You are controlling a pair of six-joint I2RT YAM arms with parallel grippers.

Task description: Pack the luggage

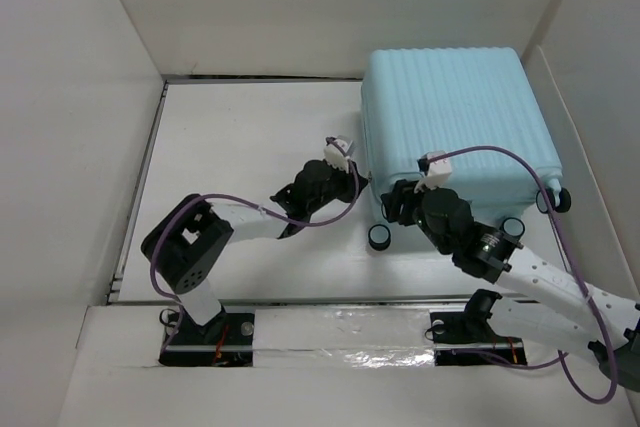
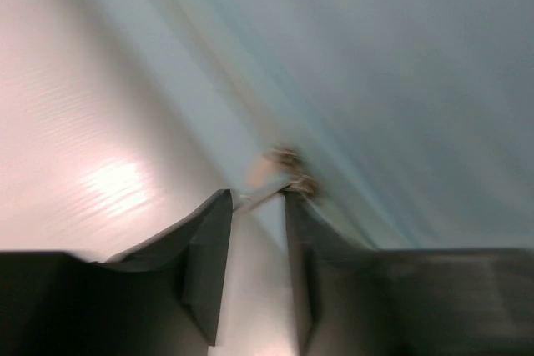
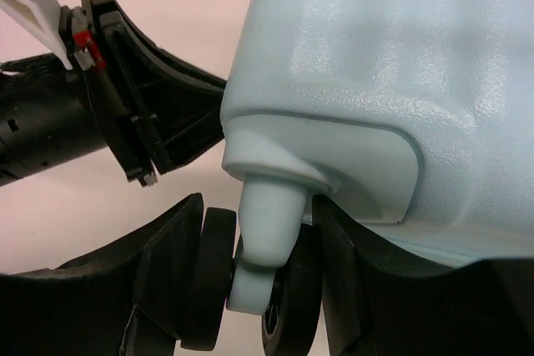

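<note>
Fingers (image 2: 209, 248) of the left gripper stand almost closed, pinching what looks like a small zipper pull (image 2: 282, 171), blurred, on the left side of the luggage (image 1: 450, 117). The right gripper (image 3: 259, 206) is half open, clamped across the near-left caster (image 3: 263, 243). The luggage lies flat and closed at the far right corner of the table (image 1: 250, 127), casters toward the near edge. Its seam runs near-to-far, so the left gripper likely pulls along that line.
</note>
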